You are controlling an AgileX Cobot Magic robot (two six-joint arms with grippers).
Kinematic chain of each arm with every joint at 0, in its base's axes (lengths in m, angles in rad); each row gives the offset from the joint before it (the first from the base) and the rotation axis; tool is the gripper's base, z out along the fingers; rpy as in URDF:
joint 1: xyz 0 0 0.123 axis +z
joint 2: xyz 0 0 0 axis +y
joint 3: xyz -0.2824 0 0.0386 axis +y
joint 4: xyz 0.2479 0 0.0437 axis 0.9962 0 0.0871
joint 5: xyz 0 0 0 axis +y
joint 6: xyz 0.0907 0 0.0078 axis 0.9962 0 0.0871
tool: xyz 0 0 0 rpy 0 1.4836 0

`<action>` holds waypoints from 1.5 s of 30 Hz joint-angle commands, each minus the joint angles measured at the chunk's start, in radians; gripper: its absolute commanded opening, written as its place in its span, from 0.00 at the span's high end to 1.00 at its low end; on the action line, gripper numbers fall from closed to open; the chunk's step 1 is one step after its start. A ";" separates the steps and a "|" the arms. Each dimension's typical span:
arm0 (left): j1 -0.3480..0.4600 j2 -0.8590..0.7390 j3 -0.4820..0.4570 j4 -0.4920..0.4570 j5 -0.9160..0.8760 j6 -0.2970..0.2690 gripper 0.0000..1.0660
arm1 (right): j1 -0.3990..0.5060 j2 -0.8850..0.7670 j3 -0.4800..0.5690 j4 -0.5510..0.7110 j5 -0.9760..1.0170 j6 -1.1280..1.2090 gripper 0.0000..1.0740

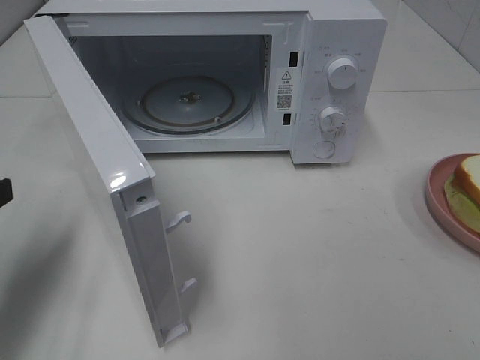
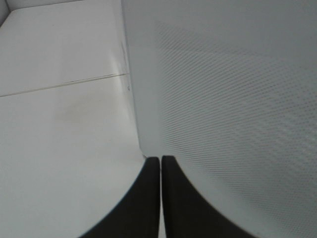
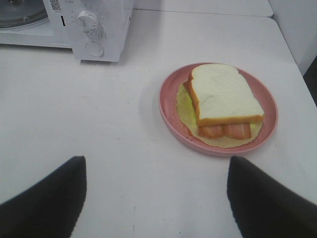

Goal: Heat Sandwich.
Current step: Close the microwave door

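The sandwich (image 3: 225,101) lay on a round pink plate (image 3: 169,106) on the white surface (image 3: 99,124), well to the right of the microwave (image 1: 330,82), whose door (image 1: 97,172) stood swung wide with the glass turntable (image 1: 187,101) bare inside. The right pincer (image 3: 153,193) hung near the plate with its dark fingers (image 3: 44,203) spread wide apart, holding nothing. The left pincer (image 2: 161,198) was closed tight and empty, close against the door's dotted outer face.

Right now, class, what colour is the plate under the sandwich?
Pink. The plate shows best in the right wrist view.
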State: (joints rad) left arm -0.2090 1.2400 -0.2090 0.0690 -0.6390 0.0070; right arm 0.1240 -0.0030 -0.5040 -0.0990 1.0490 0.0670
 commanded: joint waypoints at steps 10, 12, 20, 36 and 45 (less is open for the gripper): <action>-0.166 0.163 -0.149 -0.002 -0.048 0.003 1.00 | -0.009 -0.026 0.000 -0.001 -0.009 -0.011 0.29; -0.178 0.172 -0.160 -0.005 -0.046 0.003 1.00 | -0.009 -0.026 0.000 -0.001 -0.009 -0.011 0.29; -0.261 0.284 -0.275 -0.061 -0.043 0.003 1.00 | -0.009 -0.026 0.000 -0.001 -0.009 -0.012 0.29; -0.422 0.484 -0.521 -0.205 -0.040 0.009 1.00 | -0.009 -0.026 0.000 -0.001 -0.009 -0.012 0.29; -0.489 0.599 -0.703 -0.241 0.016 0.009 1.00 | -0.009 -0.026 0.000 -0.001 -0.009 -0.011 0.29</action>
State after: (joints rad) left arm -0.6800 1.8150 -0.8660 -0.1550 -0.6410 0.0140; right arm 0.1240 -0.0030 -0.5040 -0.0990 1.0490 0.0670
